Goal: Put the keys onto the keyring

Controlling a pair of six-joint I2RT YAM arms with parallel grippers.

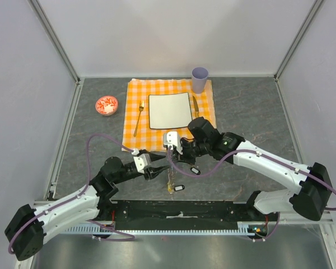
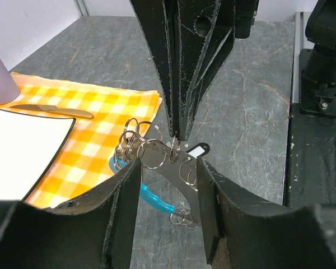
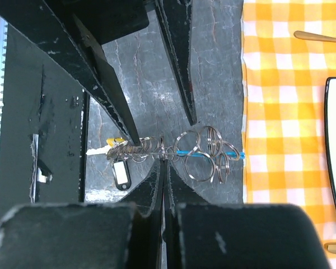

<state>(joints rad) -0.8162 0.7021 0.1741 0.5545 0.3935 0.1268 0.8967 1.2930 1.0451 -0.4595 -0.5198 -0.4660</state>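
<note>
My two fingers (image 2: 120, 207) stand apart at the bottom of the view. Between them is a silvery key (image 2: 176, 182), joined to the keyring (image 2: 135, 141), a bunch of wire rings with a turquoise strap (image 2: 152, 197). From above, the right arm's fingers (image 2: 182, 84) point down, pressed together, and their tip pinches one ring. Behind, on the grey surface (image 2: 252, 112), lies an orange checked cloth (image 2: 101, 123) with a white plate (image 2: 22, 145) and a gold knife (image 2: 50, 111).

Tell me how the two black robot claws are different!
The black two-finger left gripper stands half open, gripping nothing; the black right gripper is pinched shut on the thin silvery wire keyring. The right gripper points down from above; the left gripper aims in from the side. Both meet at the keyring.
</note>
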